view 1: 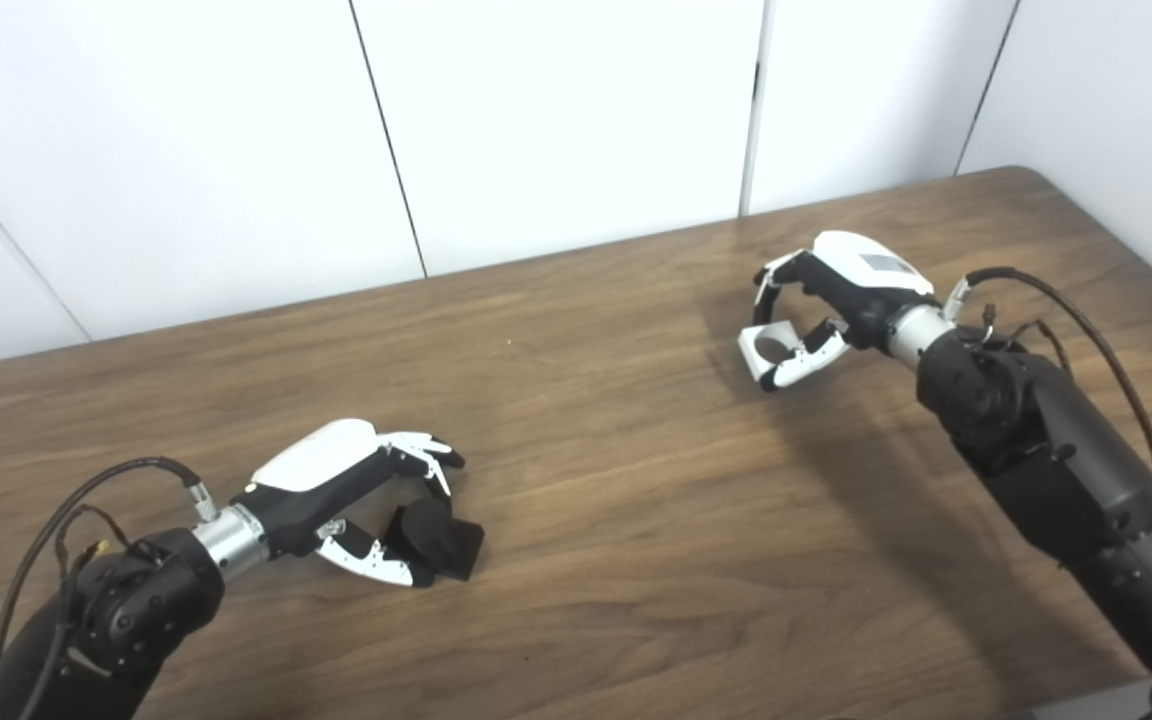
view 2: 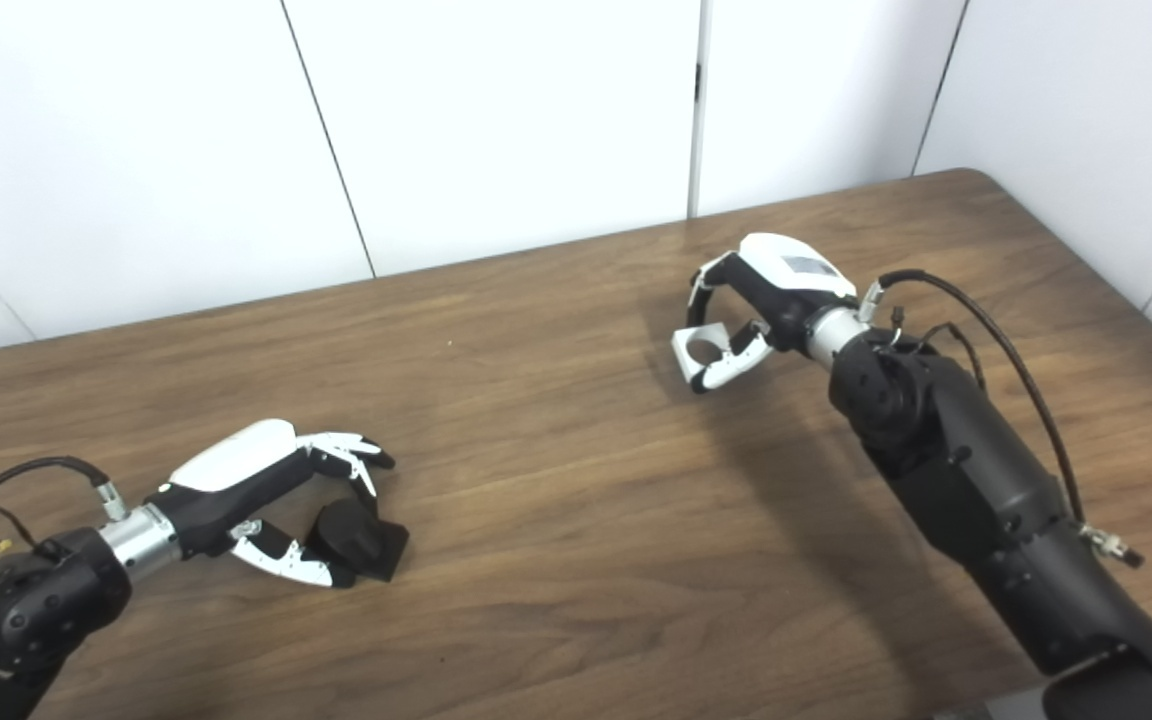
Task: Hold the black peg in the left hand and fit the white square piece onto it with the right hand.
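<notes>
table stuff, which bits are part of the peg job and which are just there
Job:
- black peg, at the left hand
- white piece, in the right hand

Just there:
- table
- wall panels
No loose extras show.

Two hands, two parts, well apart on the table (view 1: 576,480)

Left hand (view 1: 356,495) cups the black peg (view 1: 441,540); right hand (view 1: 831,300) grips the white square piece (view 1: 764,352).

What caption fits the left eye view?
Left hand closing around black peg; right hand holds white square piece.
</notes>
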